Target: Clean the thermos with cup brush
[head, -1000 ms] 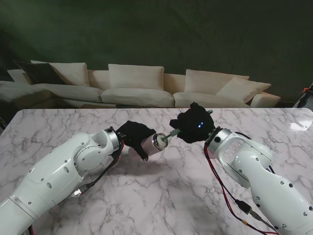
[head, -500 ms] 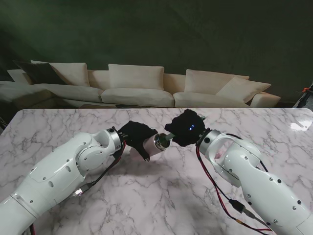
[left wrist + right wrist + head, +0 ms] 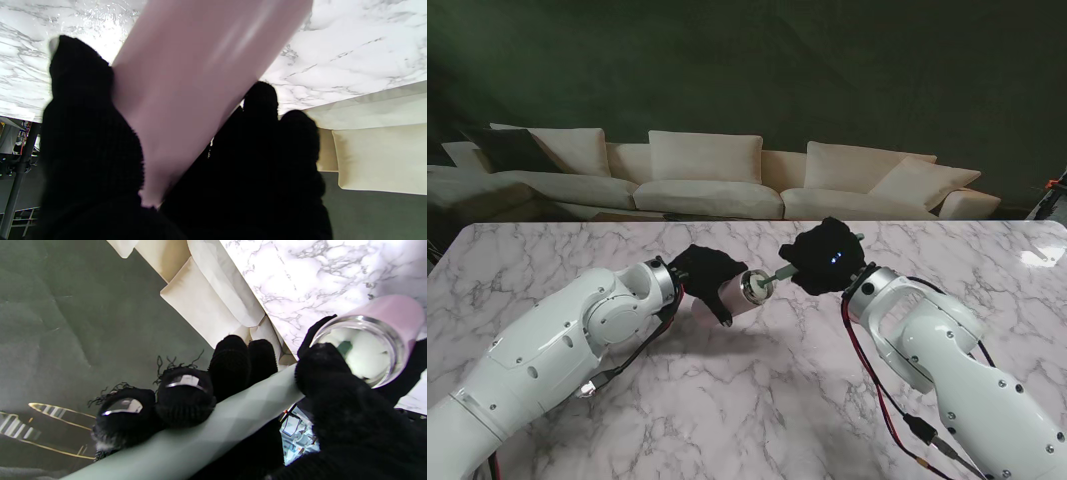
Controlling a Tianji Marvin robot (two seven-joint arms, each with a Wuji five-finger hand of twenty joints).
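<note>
Two arms rise over one marble worktop (image 3: 757, 400), each ending in one black-gloved hand. At the left, the left hand (image 3: 705, 277) is clamped around the one thermos (image 3: 739, 294), a pink tube held off the worktop and lying nearly level, its steel-rimmed open mouth turned to the right. In the left wrist view the pink body (image 3: 186, 83) runs between a thumb on one side and three visible fingers (image 3: 263, 133) on the other, all pressed against it.

Just right of the mouth comes the one brush (image 3: 779, 274), a thin pale-green stick that bridges the short gap between the two hands. Its far end sits at the thermos mouth; the right wrist view shows a pale head (image 3: 363, 356) inside the steel rim (image 3: 383, 340), though how deep it reaches cannot be told.

Further right, the right hand (image 3: 827, 258) is closed tightly on the brush handle. In the right wrist view the faceted green handle (image 3: 213, 426) passes under four curled fingers (image 3: 185, 400) with the thumb pressing from the other side near the thermos. A small blue light shows on the back of this hand.

Behind the worktop stands one long cream sofa (image 3: 717, 180) with several cushions, against a dark green wall.
</note>
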